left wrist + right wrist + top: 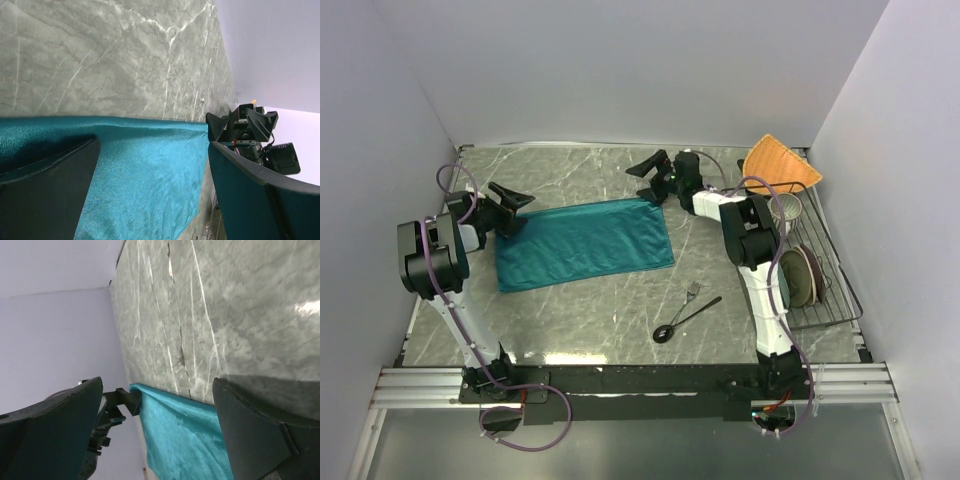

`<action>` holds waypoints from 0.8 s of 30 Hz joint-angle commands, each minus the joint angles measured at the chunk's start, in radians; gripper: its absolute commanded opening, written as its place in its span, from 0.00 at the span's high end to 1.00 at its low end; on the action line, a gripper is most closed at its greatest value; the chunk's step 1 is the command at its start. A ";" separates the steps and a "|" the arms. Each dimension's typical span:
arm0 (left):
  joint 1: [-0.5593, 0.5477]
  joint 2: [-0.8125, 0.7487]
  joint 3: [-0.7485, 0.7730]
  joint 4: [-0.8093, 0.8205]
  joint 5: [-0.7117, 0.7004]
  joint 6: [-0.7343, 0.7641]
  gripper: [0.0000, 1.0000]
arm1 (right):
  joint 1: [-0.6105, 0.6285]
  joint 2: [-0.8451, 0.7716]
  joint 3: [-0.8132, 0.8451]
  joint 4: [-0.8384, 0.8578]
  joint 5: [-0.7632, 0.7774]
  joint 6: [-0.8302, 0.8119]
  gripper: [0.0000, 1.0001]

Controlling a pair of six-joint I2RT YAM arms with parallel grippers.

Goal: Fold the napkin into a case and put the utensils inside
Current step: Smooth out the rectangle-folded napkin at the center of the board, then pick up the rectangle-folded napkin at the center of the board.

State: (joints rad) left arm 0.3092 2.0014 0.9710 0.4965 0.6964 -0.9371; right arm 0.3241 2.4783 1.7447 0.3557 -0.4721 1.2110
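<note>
The teal napkin [585, 243] lies flat on the marble table, a wide rectangle left of centre. My left gripper [520, 208] is open and empty at the napkin's far left corner. In the left wrist view the cloth [145, 170] fills the space between its fingers [45, 195]. My right gripper [642, 178] is open and empty just beyond the far right corner. In the right wrist view the napkin [180, 435] lies between its fingers [255, 430]. The silver fork [692, 292] and the dark spoon [685, 318] lie in front of the napkin, right of centre.
A wire rack [830, 255] at the right edge holds plates [800, 275] and a cup [785, 208]. An orange woven cloth [780, 163] lies at the back right corner. White walls close in the table on three sides.
</note>
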 commanded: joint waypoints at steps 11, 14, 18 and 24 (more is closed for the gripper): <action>-0.019 -0.183 0.169 -0.396 -0.031 0.328 0.01 | -0.039 -0.243 0.023 -0.245 -0.080 -0.413 0.00; -0.016 -0.268 0.175 -0.540 -0.113 0.408 0.01 | -0.037 -0.338 -0.013 -0.405 0.002 -0.551 0.00; -0.002 -0.308 0.170 -0.734 -0.279 0.465 0.01 | -0.028 -0.395 -0.031 -0.607 0.076 -0.726 0.00; 0.047 -0.351 0.095 -0.878 -0.356 0.586 0.07 | -0.026 -0.390 -0.043 -0.778 0.085 -0.858 0.00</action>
State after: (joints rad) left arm 0.3317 1.7004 1.1244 -0.2192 0.4458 -0.4629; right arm 0.2947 2.0727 1.7302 -0.2287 -0.4282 0.4984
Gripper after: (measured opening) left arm 0.982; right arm 0.997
